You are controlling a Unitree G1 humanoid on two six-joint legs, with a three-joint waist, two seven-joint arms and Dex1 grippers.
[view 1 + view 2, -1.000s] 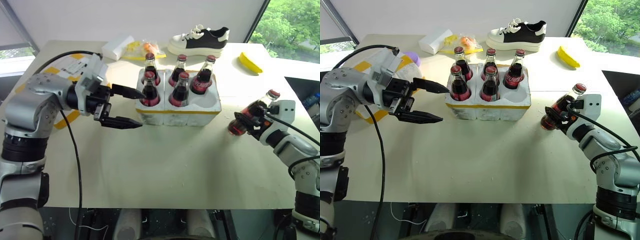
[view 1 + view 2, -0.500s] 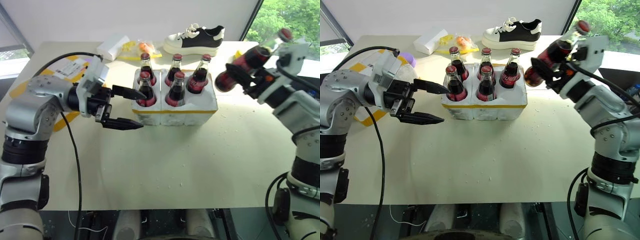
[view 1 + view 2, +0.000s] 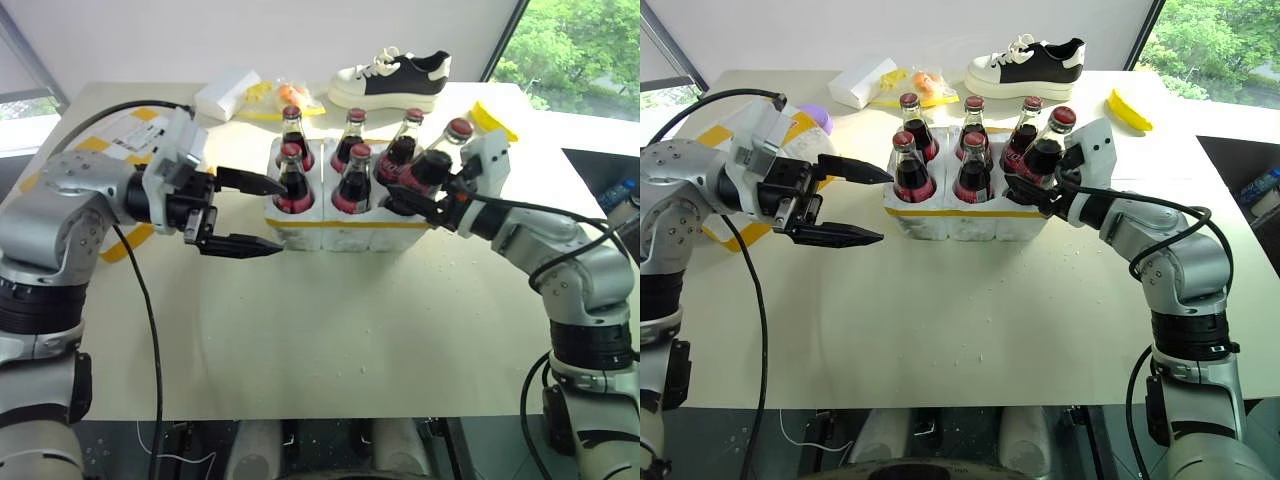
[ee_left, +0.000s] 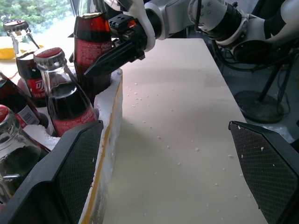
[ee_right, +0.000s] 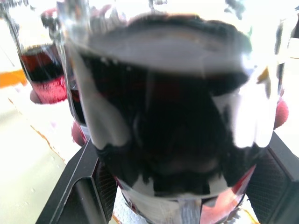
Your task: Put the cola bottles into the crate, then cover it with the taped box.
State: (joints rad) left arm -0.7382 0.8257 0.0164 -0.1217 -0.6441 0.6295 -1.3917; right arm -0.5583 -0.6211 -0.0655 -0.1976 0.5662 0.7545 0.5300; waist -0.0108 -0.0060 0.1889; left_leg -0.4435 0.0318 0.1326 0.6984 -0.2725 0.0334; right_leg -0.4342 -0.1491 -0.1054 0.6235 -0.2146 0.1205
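Observation:
The crate (image 3: 350, 222), a white foam block with a yellow band, stands mid-table with several cola bottles (image 3: 355, 172) upright in its holes. My right gripper (image 3: 1033, 190) is shut on one more cola bottle (image 3: 425, 170), tilted with its red cap toward the right and its base at the crate's front right hole. The same bottle (image 4: 91, 44) appears in the left wrist view. My left gripper (image 3: 283, 216) is open and empty beside the crate's left end. The taped box (image 3: 135, 128), with its yellow stripes and label, lies behind my left arm.
Along the far edge lie a black and white shoe (image 3: 392, 78), a white packet (image 3: 226, 93), a snack bag (image 3: 285, 96) and a yellow object (image 3: 492, 118). Bare tabletop (image 3: 350, 320) spreads in front of the crate.
My right arm has swung its bottle from the table's right side up and leftward to the crate's front right hole. The left gripper stays open in the same place.

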